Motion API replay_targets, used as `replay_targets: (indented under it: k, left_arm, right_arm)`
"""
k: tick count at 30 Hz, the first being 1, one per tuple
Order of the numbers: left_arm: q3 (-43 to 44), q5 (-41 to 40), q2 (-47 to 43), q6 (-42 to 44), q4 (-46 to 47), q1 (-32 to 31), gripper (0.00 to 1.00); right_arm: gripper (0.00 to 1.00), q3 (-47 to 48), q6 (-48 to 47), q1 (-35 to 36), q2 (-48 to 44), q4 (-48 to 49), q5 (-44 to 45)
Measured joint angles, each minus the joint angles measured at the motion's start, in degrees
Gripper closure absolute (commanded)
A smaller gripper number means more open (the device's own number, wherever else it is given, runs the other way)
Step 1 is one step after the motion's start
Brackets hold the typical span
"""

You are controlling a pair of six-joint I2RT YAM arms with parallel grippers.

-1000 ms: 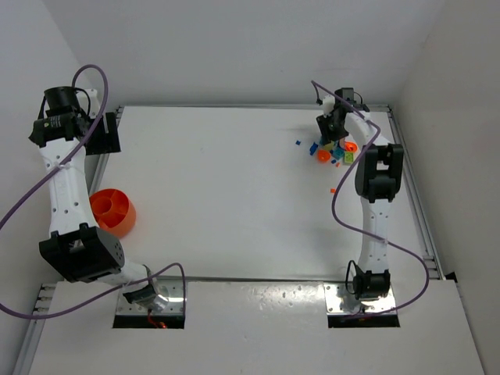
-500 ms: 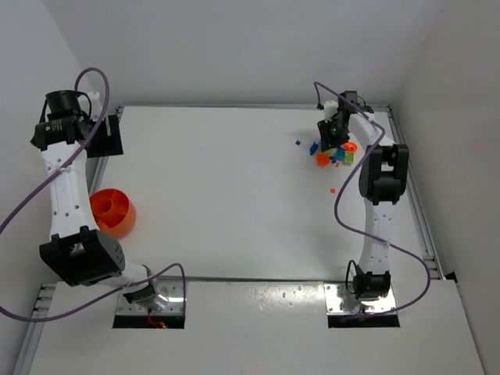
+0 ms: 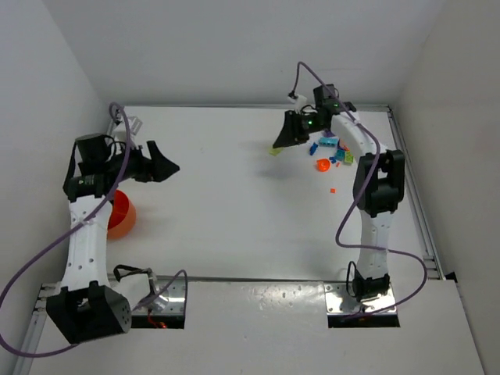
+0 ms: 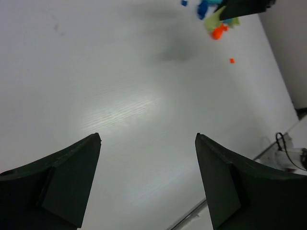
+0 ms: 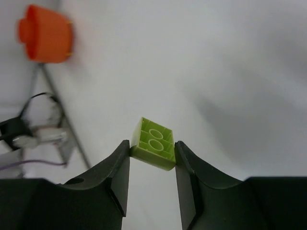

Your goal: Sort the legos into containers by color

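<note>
The right gripper (image 3: pixel 280 145) hangs above the far part of the table (image 3: pixel 234 211). Its 2 fingers are clamped on a lime-green lego (image 5: pixel 154 143), which shows 2 round marks on its visible face. Just right of it, the other legos (image 3: pixel 332 151) lie in a loose cluster of blue, cyan, green and orange near the far right corner. 1 small orange bit (image 3: pixel 332 190) lies apart on the near side. The left gripper (image 3: pixel 166 166) is raised over the left side, jaws spread wide and holding nothing. The orange bowl (image 3: pixel 121 219) sits at the left edge, partly hidden by the left arm.
</note>
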Motion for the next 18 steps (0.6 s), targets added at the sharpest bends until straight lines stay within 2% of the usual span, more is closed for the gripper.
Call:
replay_targets:
  k: [3, 7, 10, 14, 18]
  left_arm:
    - [-4.0, 2.3, 0.8, -5.1, 7.4, -6.1, 0.14]
    - [-5.8, 3.4, 2.8, -9.6, 16.4, -13.3, 0.15]
    - [-5.8, 4.4, 4.8, -11.0, 20.9, -16.7, 0.15]
    - [-5.7, 4.2, 7.5, -10.6, 23.4, -21.4, 0.19]
    - [-5.3, 3.6, 9.9, -8.4, 23.9, -26.3, 0.24]
  right_arm:
    - [0.97, -4.3, 11.3, 4.1, -1.3, 8.7, -9.4]
    - [0.97, -14.1, 34.3, 7.5, -1.6, 29.8, -20.0]
    - [0.97, -19.6, 49.5, 8.9, -1.3, 43.2, -24.6]
    - [0.97, -20.3, 60.4, 10.4, -1.1, 54.2, -28.3]
    - [0.97, -20.3, 65.3, 11.8, -1.1, 59.4, -30.3]
